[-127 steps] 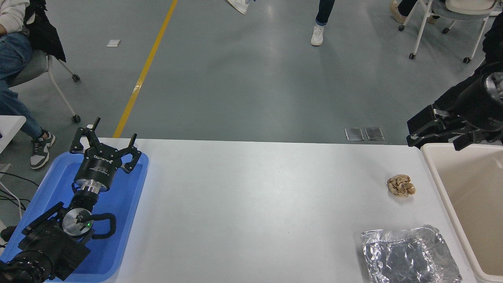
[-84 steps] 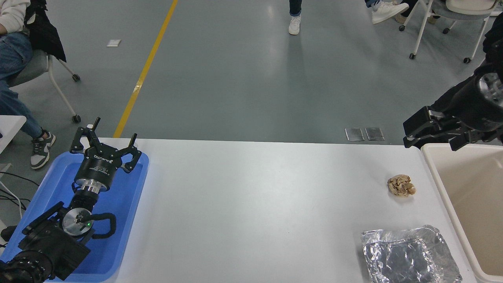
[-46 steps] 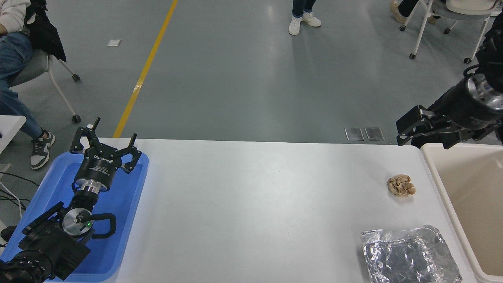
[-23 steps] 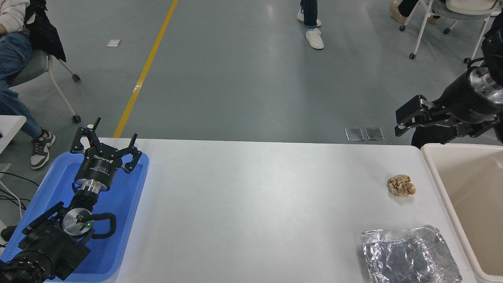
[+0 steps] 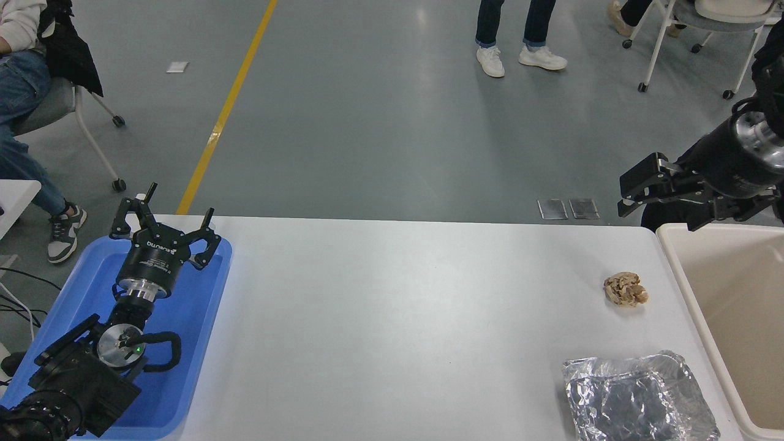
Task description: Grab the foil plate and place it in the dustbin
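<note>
1. White table [image 5: 392,318]: seen from above, spanning most of the lower view; grey floor lies beyond its far edge.
2. Dustbin [image 5: 677,269]: cream-beige, rectangular, set against the table's right end; only its left rim and part of its inner wall are shown, the rest being cut off by the picture's edge.
3. Blue tray [image 5: 202,318]: shallow, placed at the table's left end.
4. Left gripper [image 5: 164,229]: parked over the blue tray at the lower left; its fingers are spread wide and nothing is held between them.
5. Right gripper [image 5: 634,193]: entering from the right edge, held in the air beyond the table's far right corner, beside the dustbin's far rim; its fingers are spread wide; nothing is seen in its grasp.
6. Foil plate [image 5: 640,398]: crinkled and silver, lying flat on the table near its front right corner, just beside the dustbin's left wall and well apart from the right gripper.
7. Paper ball [image 5: 625,289]: small, crumpled, beige-brown; resting on the table between the foil plate and the far edge, near the dustbin.
</note>
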{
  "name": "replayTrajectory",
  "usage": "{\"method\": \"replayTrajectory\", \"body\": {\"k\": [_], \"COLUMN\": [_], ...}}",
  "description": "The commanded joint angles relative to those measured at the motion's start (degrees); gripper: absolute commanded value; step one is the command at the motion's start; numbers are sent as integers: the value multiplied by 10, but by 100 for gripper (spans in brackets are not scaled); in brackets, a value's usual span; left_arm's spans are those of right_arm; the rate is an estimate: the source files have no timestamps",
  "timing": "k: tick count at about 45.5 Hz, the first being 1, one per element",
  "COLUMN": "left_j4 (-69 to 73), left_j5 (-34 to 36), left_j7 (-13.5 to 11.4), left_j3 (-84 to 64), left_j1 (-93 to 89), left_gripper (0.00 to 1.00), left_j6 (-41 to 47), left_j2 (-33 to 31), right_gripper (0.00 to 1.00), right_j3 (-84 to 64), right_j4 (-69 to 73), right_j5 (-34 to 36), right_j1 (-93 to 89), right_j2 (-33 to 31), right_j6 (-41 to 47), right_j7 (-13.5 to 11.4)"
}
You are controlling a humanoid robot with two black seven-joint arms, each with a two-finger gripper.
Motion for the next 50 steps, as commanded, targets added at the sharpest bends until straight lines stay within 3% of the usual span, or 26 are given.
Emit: {"method": "replayTrajectory", "body": {"k": [1,16,28,50], "left_j4": [-1,0,0,0], "left_j5": [0,0,0,0], "left_j7": [0,0,0,0], "left_j3": [0,0,0,0], "left_j1": [0,0,0,0], "left_gripper": [100,100,100,100], "left_j6": [0,0,0,0], "left_j2": [0,0,0,0], "right_gripper": [100,99,99,99], "right_j3": [-5,-61,-52,4], "right_j4": [-9,-27,-27,-69], "right_j5": [-11,-77,-161,-168], "right_j1": [-34,-110,-223,-388], "right_j2": [-3,-17,-19,-18], "right_j6": [0,-50,-157,-208], "right_j7": [0,0,-1,0]}}
